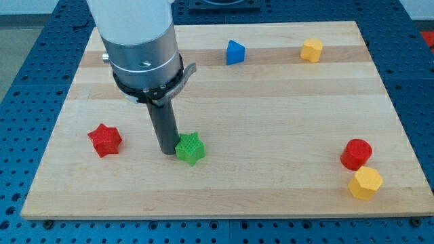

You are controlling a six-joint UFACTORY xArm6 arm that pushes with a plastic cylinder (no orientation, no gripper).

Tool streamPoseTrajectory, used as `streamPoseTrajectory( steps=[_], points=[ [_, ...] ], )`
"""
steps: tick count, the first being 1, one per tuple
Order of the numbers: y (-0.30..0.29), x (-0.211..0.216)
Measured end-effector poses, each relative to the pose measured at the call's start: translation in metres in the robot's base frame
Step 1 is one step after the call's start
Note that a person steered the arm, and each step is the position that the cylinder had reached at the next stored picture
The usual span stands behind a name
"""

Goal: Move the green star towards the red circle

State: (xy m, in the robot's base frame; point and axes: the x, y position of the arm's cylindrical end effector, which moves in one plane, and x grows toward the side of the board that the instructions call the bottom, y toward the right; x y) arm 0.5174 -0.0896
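My tip (167,150) touches the green star (190,148) on its side toward the view's left; there is no pincer on this rod, so nothing opens or holds. The star lies on the surface (271,122), with the red circle (356,154) well apart toward the view's right. Push steadily rightward through the star's centre, correcting any sideways slip.

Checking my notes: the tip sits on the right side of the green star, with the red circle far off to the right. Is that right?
Not quite. The camera view shows my tip on the left side of the green star. The red circle is indeed far off to the right.
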Motion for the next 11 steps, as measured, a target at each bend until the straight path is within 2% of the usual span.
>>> streamPoseTrajectory(
  steps=[2, 3, 5, 8, 9, 11],
  points=[
    [0.108, 0.008],
    [0.125, 0.008],
    [0.059, 0.015],
    [0.178, 0.028],
    [0.190, 0.032],
    [0.165, 0.073]
  ],
)
